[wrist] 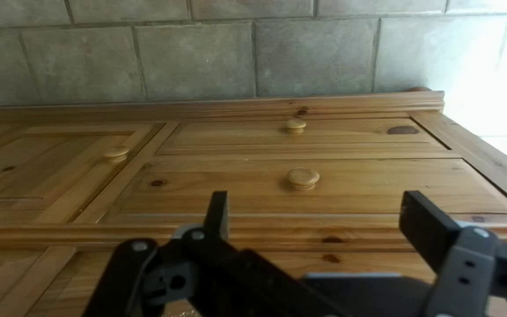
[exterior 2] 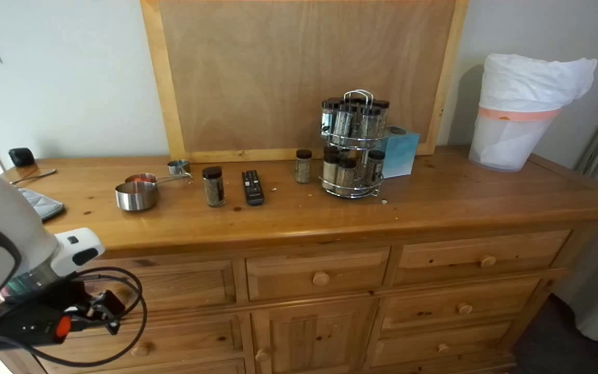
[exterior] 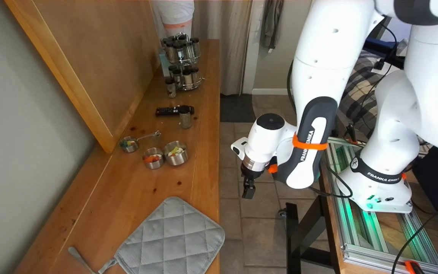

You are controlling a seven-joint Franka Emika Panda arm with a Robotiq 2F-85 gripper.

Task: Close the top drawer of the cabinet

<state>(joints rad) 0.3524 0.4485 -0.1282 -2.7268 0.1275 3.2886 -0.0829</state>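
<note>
The wooden cabinet [exterior 2: 278, 228] has a row of three top drawers in an exterior view. The middle top drawer [exterior 2: 278, 275] and right top drawer [exterior 2: 444, 257] look flush with the front. The left top drawer [exterior 2: 190, 283] is partly behind my gripper [exterior 2: 113, 314]; its visible part looks flush. In an exterior view my gripper [exterior: 248, 188] hangs in front of the cabinet, apart from the tabletop edge [exterior: 215, 167]. In the wrist view my gripper [wrist: 315, 202] is open and empty, facing the front. A lower drawer with a round knob [wrist: 303, 177] shows between the fingers.
On the cabinet top stand a spice rack [exterior 2: 353, 145], spice jars [exterior 2: 213, 188], a remote [exterior 2: 253, 188], metal cups [exterior 2: 137, 195], a tissue box [exterior 2: 400, 151] and a bin [exterior 2: 509, 130]. A grey potholder [exterior: 173, 239] overhangs the front edge. A cable [exterior 2: 140, 311] loops near my gripper.
</note>
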